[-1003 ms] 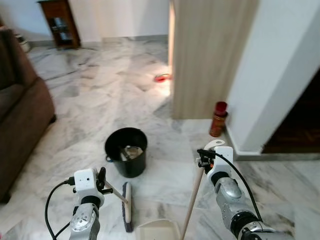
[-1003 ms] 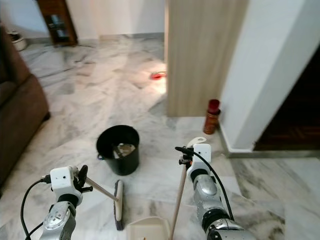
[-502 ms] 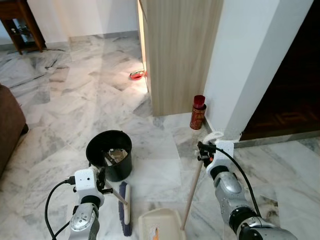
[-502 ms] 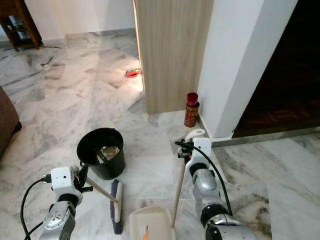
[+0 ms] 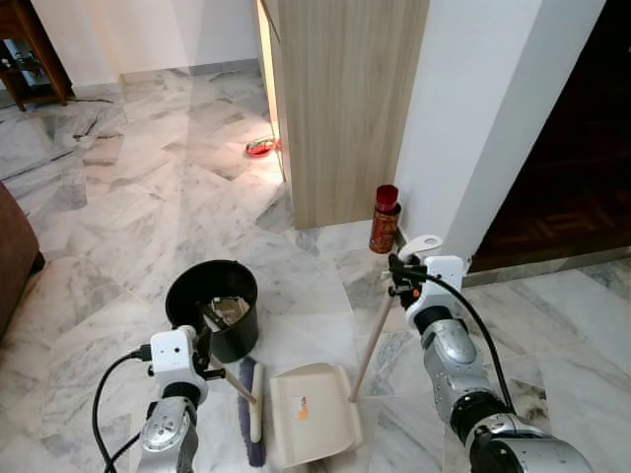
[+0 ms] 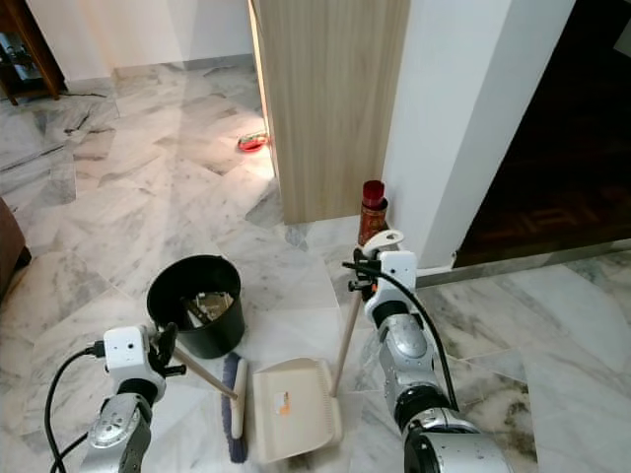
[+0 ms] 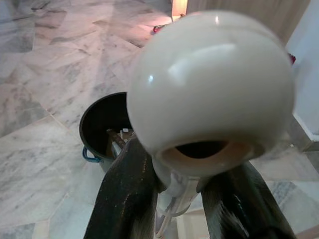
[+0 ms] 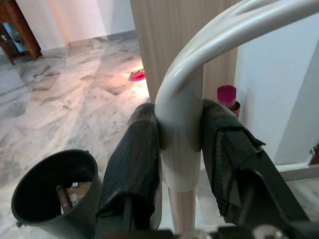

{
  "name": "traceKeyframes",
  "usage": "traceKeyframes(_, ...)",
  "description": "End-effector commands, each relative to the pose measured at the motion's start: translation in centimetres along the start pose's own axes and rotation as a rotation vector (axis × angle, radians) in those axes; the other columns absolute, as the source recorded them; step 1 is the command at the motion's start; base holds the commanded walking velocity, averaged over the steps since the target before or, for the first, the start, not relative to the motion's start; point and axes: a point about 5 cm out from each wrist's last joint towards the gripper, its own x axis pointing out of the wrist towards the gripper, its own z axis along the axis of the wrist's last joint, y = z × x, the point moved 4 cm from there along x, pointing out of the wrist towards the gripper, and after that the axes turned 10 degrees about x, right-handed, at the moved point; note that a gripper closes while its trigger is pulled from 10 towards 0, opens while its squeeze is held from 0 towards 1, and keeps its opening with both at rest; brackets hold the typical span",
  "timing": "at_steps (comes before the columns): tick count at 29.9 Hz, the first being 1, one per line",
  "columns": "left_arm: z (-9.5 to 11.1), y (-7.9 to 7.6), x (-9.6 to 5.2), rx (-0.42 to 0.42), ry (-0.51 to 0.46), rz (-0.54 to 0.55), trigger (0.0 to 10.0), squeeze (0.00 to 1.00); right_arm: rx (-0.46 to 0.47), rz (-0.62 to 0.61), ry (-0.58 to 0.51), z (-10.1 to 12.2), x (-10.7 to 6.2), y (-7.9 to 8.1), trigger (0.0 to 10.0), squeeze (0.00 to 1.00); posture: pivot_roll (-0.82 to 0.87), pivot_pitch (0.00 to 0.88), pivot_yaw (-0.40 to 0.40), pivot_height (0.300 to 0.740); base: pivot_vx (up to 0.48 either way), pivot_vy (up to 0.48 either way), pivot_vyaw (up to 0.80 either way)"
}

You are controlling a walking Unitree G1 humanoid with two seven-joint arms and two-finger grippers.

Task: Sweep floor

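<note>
Right gripper (image 6: 367,268): fingers clamped on the pale plastic top of the dustpan handle (image 6: 344,329), just under its loop grip; the right wrist view shows both pads pressed flat on the collar. Left gripper (image 5: 200,353): fingers closed around the neck of the broom handle (image 5: 235,385) below its rounded white end cap, as the left wrist view shows.

Positions, head view, clock face centred on the dustpan (image 5: 308,412): broom head (image 5: 254,412) at 9 o'clock, just beside the pan's edge, lying along the marble floor (image 5: 128,227). Black bucket (image 5: 212,306) at 11 o'clock, near, with debris inside. Red canister (image 5: 384,219) at 1 o'clock, well apart, standing at the foot of the wooden panel (image 5: 340,108). A small red object (image 5: 260,148) lies on the floor far off at 12 o'clock.

Handling, judged: both tools look light and rigid. Wooden shafts are stiff but long, so holding at the very top gives poor leverage and the heads may swing or twist. The glossy cap and collar look slippery; the grip may creep. The pan is thin plastic and likely to skid on polished marble when the bristles push against it.

Count: one broom, one dustpan, one bucket, one canister, two grippers.
</note>
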Motion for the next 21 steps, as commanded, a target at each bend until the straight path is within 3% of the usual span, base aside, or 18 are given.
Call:
traceKeyframes(1,-1.9,0.0,-0.6,-0.008,0.080,-0.001,10.0,0.00,-0.013,0.010,-0.030,0.6,0.2,0.3,10.0,0.00,0.02,0.023,0.017,0.740,0.000,0.000,-0.79)
traceKeyframes(9,-2.1,0.3,-0.3,-0.002,0.090,0.009,10.0,0.00,-0.027,0.002,-0.030,0.7,0.2,0.1,10.0,0.00,0.01,0.028,0.017,0.740,0.000,-0.422,-0.79)
traceKeyframes(16,-1.9,0.4,-0.1,0.014,0.082,0.013,10.0,0.00,-0.033,-0.004,-0.023,0.7,0.2,0.0,10.0,0.00,0.01,0.031,0.016,0.740,0.000,0.000,-0.79)
traceKeyframes(21,-0.8,0.2,0.0,0.010,0.035,0.018,10.0,0.00,-0.035,-0.005,-0.020,0.5,0.2,0.0,10.0,0.00,0.01,0.032,0.018,0.740,0.000,-0.362,-0.79)
